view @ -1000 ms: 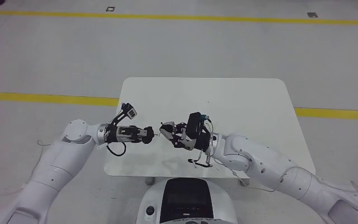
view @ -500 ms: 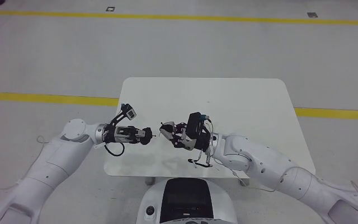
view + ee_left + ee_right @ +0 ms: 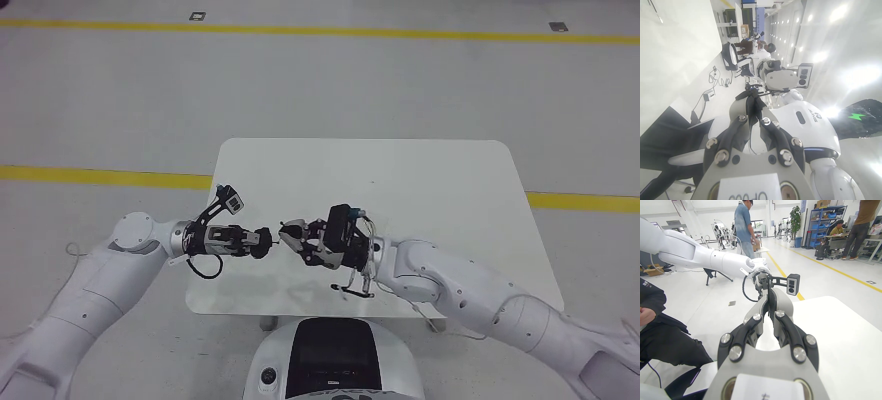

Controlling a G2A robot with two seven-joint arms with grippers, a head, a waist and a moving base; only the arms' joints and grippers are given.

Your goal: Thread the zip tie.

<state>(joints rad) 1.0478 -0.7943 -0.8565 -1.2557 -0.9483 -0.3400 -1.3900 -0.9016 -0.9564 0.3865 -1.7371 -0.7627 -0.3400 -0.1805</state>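
A thin black zip tie (image 3: 275, 238) spans the short gap between my two grippers, above the front left part of the white table (image 3: 420, 180). My left gripper (image 3: 264, 239) is shut on one end; the strap (image 3: 751, 121) runs back between its fingers (image 3: 761, 108). My right gripper (image 3: 288, 236) faces it, nearly tip to tip, and is shut on the other end. In the right wrist view the strap (image 3: 769, 308) stands on edge between the ribbed pads (image 3: 775, 298), pointing at the left gripper (image 3: 763, 281) just beyond.
The table's left edge (image 3: 214, 200) and front edge (image 3: 300, 312) lie close below the grippers. The left wrist's camera bracket (image 3: 793, 286) juts out beside the meeting point. The table's middle and right side are bare.
My right gripper has moved left toward the left gripper, closing the gap between them. The left arm shifted slightly at first, then held still.
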